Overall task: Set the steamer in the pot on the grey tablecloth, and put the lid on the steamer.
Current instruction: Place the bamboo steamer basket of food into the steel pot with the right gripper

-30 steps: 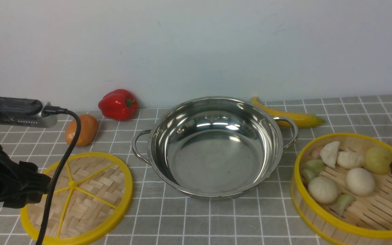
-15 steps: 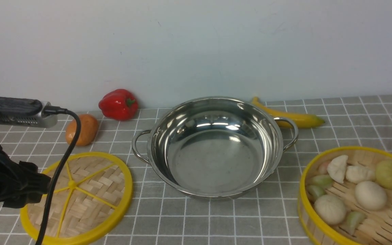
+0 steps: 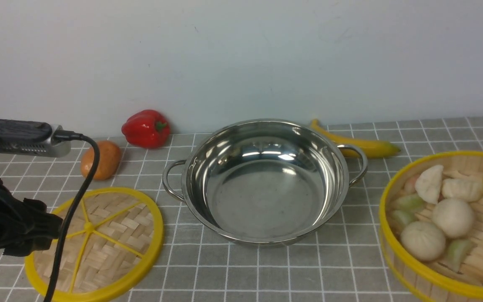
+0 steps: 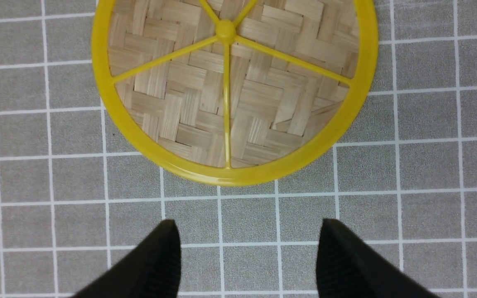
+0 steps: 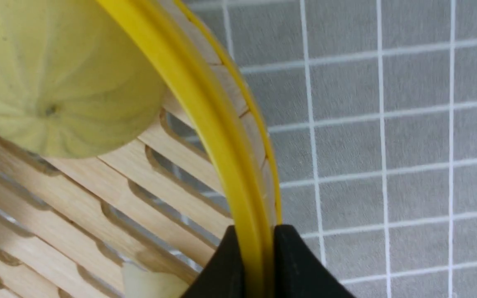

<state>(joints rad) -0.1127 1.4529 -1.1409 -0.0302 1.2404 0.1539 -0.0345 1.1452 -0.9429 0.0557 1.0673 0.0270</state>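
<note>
On steamer (image 5: 211, 120) rim — right end effector (image 5: 257, 234)

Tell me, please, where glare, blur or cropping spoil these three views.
Front view: bright reflections streak inside the pot, and the steamer is cut off at the right edge. Left wrist view: even light, crisp weave on the lid, partly out of frame. Right wrist view: the yellowish bun near the lens looks soft; the gridded grey tablecloth clearer.
</note>
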